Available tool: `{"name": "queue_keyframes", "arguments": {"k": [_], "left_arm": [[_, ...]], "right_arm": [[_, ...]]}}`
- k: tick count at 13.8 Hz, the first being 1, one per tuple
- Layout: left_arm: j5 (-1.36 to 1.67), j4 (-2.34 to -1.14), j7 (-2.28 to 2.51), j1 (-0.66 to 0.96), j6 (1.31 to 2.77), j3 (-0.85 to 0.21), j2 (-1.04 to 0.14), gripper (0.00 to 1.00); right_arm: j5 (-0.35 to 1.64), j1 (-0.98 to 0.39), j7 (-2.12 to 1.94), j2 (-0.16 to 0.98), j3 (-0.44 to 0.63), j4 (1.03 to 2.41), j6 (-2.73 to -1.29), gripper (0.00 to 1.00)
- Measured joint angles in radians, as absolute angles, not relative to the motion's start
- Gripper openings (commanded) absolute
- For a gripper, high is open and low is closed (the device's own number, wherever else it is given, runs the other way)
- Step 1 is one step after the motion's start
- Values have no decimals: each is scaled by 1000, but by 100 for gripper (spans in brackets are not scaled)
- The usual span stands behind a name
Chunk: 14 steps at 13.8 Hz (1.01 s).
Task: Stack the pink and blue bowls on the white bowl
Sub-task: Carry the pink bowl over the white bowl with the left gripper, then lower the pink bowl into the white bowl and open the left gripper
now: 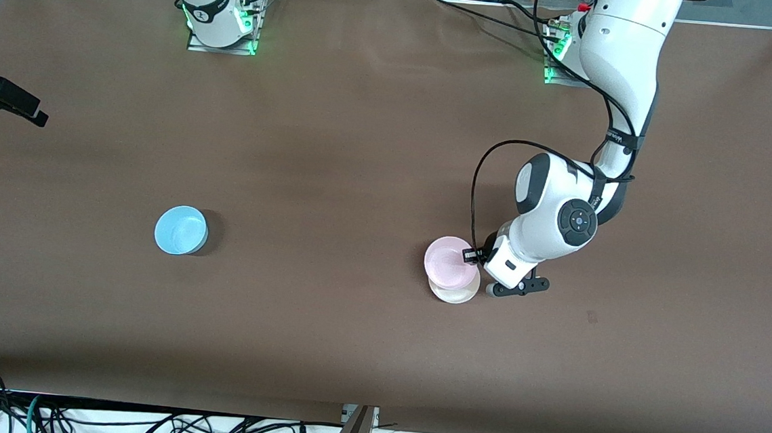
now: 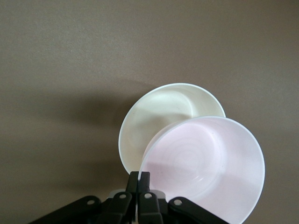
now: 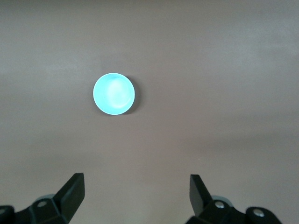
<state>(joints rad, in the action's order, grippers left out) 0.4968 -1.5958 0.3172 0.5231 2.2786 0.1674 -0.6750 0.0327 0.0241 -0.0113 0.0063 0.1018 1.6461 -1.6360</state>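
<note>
The front view and the left wrist view show the left tool (image 2: 138, 179) pinching the pink bowl's (image 2: 205, 165) rim.

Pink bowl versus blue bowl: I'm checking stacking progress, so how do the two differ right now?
The pink bowl is pinched at its rim by the shut left claw and hangs tilted over the white bowl; the blue bowl sits flat on the table, untouched. Pink is toward the left arm's end, blue toward the right arm's end. The open right claw hangs high above the blue bowl. Both are small, round and smooth, of like size.
</note>
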Motion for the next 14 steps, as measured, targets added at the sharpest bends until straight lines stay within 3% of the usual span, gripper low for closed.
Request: {"name": "queue_keyframes", "arguments": {"k": [14], "left_arm": [[497, -1570, 287, 497, 2280, 172, -702, 0]], "right_arm": [[33, 24, -11, 7, 102, 1646, -1636, 99]]}}
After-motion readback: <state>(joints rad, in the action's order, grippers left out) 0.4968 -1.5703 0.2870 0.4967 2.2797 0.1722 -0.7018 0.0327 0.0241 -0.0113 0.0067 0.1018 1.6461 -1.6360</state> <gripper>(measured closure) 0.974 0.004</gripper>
